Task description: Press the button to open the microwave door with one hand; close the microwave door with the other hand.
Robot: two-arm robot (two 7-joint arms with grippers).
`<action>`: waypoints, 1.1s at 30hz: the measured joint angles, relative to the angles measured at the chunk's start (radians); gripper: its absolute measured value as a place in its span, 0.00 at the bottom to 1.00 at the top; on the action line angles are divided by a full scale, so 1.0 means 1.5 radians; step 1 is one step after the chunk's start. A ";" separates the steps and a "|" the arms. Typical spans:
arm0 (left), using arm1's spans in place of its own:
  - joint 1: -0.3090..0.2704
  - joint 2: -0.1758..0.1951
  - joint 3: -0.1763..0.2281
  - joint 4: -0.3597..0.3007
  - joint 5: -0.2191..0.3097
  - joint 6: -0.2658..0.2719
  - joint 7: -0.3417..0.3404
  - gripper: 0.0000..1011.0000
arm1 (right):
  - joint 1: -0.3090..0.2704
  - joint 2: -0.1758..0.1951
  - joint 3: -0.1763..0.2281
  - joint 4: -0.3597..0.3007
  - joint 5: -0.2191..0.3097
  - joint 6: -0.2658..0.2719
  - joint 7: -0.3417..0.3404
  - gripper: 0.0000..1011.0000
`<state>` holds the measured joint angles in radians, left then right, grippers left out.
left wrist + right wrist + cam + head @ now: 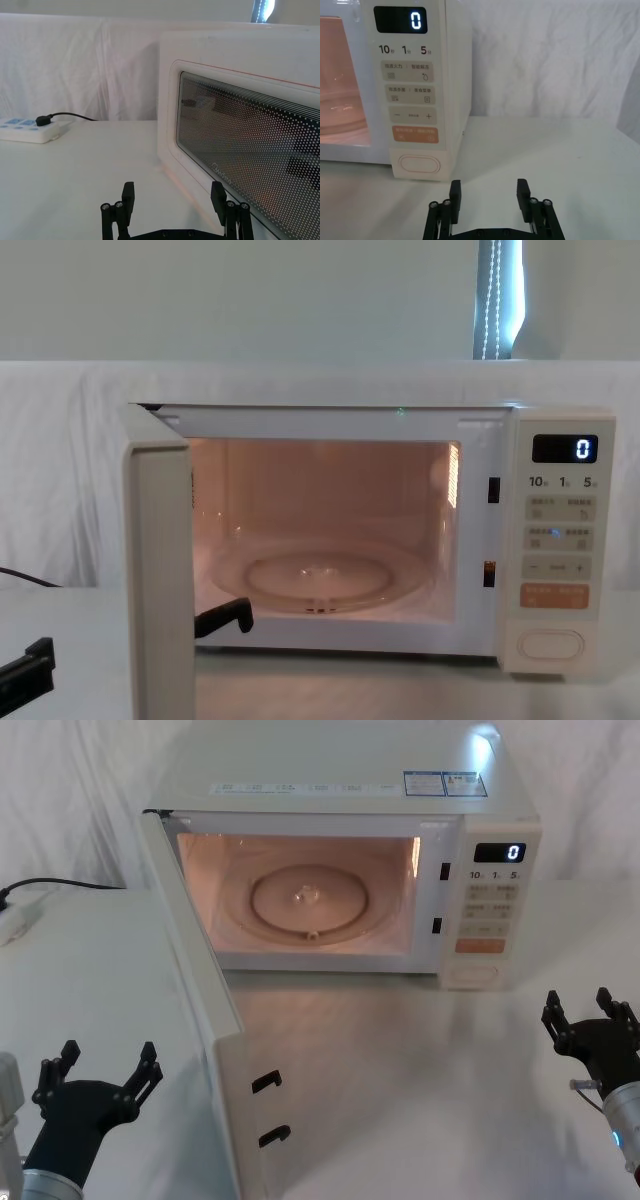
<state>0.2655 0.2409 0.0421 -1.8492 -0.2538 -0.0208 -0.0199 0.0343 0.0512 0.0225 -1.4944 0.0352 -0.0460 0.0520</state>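
So the big cream microwave door [205, 1050] with the dark dotted window is already swung wide open, standing edge-on toward the front edge of the white cloth-covered surface [400, 1060], and the oven light is on inside. That means the wide pill-shaped cream button [418, 164] at the bottom of the control panel has done its job, and closing is what's left.

The black clamp-like left gripper [97, 1082] sits near the front left corner of the surface, just outside the door's outer face, jaws spread wide and holding nothing. The black right gripper [592, 1018] hangs by the front right edge, a bit short of the button, jaws also wide open and empty.

If I were driving this, I'd use the left one: put it flat against the outer face close to the free edge, far from the hinge, and sweep in an arc toward the oven front. Push steadily until the two latch hooks [270, 1108] seat, or it might bounce back.
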 joint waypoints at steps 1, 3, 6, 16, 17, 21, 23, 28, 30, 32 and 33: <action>0.000 0.000 0.000 0.000 0.000 0.000 0.000 0.99 | 0.000 0.000 0.000 0.000 0.000 0.000 0.000 0.71; 0.000 0.000 0.000 0.000 0.000 0.000 0.000 0.99 | 0.000 -0.001 0.001 0.001 -0.001 0.000 -0.001 0.77; 0.000 0.000 0.000 0.000 0.000 0.000 0.000 0.99 | 0.000 -0.001 0.001 0.001 -0.001 0.000 -0.001 0.85; 0.000 0.000 0.000 0.000 0.000 0.000 0.000 0.99 | 0.000 -0.001 0.001 0.001 -0.002 0.001 -0.002 0.99; 0.000 0.000 0.000 0.000 0.000 0.000 0.000 0.99 | 0.000 -0.001 0.001 0.001 -0.002 0.001 -0.002 0.99; 0.000 0.000 0.000 0.000 0.000 0.000 0.000 0.99 | 0.000 -0.001 0.001 0.001 -0.002 0.001 -0.002 0.99; 0.000 0.000 0.000 0.000 0.000 0.000 0.000 0.99 | 0.000 -0.001 0.001 0.001 -0.002 0.001 -0.002 0.99; 0.000 0.000 0.000 0.000 0.000 0.000 0.000 0.99 | 0.000 0.000 0.000 0.001 -0.002 0.001 -0.002 0.99; 0.000 0.000 0.000 0.000 0.000 0.000 0.000 0.99 | 0.000 0.000 0.000 0.001 -0.002 0.001 -0.002 0.99; 0.000 0.000 0.000 0.000 0.000 0.000 0.000 0.99 | 0.000 0.000 0.000 0.001 -0.002 0.001 -0.002 0.99; 0.000 0.000 0.000 0.000 0.000 0.000 0.000 0.99 | 0.000 0.000 0.000 0.001 -0.002 0.001 -0.002 0.99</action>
<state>0.2655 0.2410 0.0421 -1.8492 -0.2538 -0.0208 -0.0198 0.0342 0.0507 0.0229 -1.4931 0.0316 -0.0449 0.0497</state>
